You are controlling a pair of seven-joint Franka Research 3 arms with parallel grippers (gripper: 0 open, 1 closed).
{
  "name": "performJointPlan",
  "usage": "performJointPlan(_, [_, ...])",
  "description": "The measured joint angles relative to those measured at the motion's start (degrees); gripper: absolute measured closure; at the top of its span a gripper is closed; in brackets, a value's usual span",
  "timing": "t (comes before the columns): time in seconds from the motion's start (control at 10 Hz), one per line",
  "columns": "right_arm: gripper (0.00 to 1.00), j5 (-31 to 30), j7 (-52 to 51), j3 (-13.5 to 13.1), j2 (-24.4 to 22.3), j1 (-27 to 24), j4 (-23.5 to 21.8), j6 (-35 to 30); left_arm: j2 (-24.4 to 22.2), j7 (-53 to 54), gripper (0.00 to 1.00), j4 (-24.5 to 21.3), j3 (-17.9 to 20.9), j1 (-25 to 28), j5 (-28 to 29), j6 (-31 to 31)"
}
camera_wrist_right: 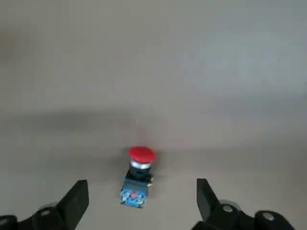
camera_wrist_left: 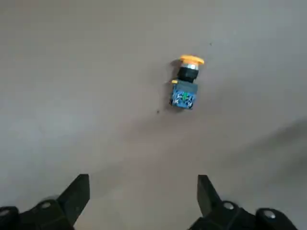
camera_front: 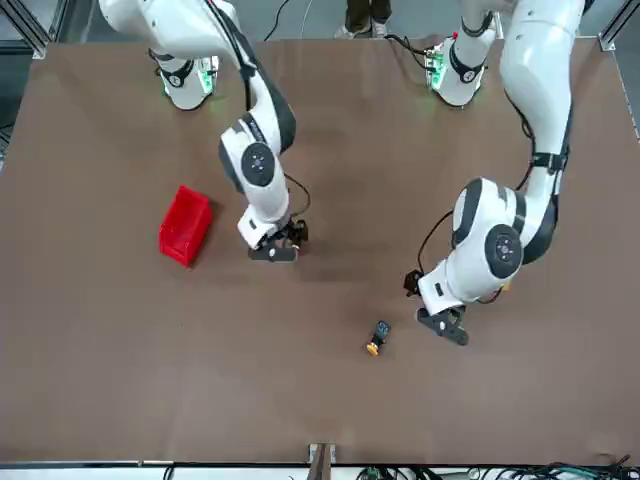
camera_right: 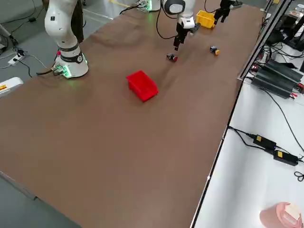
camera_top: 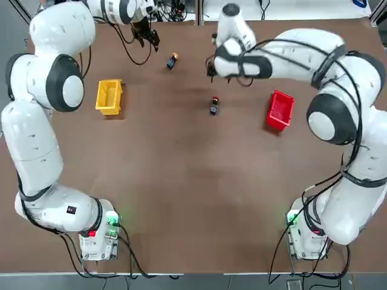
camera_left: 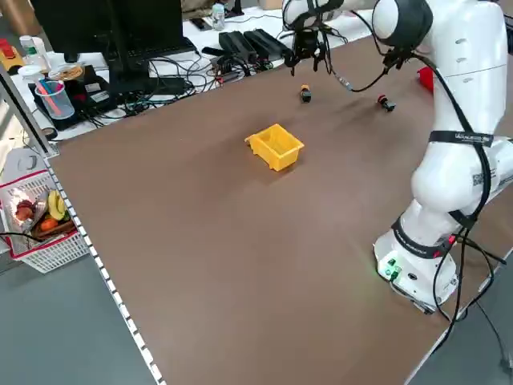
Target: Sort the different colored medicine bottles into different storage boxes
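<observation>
- Brown table (camera_top: 181, 193) carries all four task things, each apart from the others.
- Yellow box (camera_top: 109, 96) sits on the robot's left half, open top up; it looks empty in the left side view (camera_left: 276, 147).
- Red box (camera_top: 280, 110) sits on the right half, well apart from the yellow one.
- Yellow-capped push button (camera_top: 172, 60) lies on its side toward the far edge, between the two grippers in the top view.
- Red-capped push button (camera_top: 214, 106) lies on its side near the middle, between the boxes and closer to the red one.
- Left gripper (camera_top: 148, 36) hangs over the far edge, near the yellow-capped push button (camera_wrist_left: 185, 82) but not touching it; its fingers (camera_wrist_left: 76, 195) are spread wide and hold nothing.
- Right gripper (camera_top: 211, 69) hovers just beyond the red-capped push button (camera_wrist_right: 137, 176); its fingers (camera_wrist_right: 205, 196) are also wide apart and empty, the button lying on the table between them in the wrist view.
</observation>
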Motion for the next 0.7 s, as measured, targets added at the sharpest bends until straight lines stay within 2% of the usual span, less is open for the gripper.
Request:
performJointPlan(0.2, [0.00,-0.9,0.4,0.7,2.2,1.3,-3.2,4.9,3.1,0.1,0.01,0.0,0.0,-2.3,0.5,6.9])
performJointPlan(0.5, [0.00,-2.4,0.5,1.7,4.2,1.6,-3.7,6.6,7.2,0.2,0.01,0.0,0.1,-3.7,1.6,16.2])
performJointPlan(0.7, [0.00,-2.6,0.8,2.1,5.2,2.2,-4.3,8.3,10.3,0.4,0.01,1.3,0.3,-3.6,1.6,19.3])
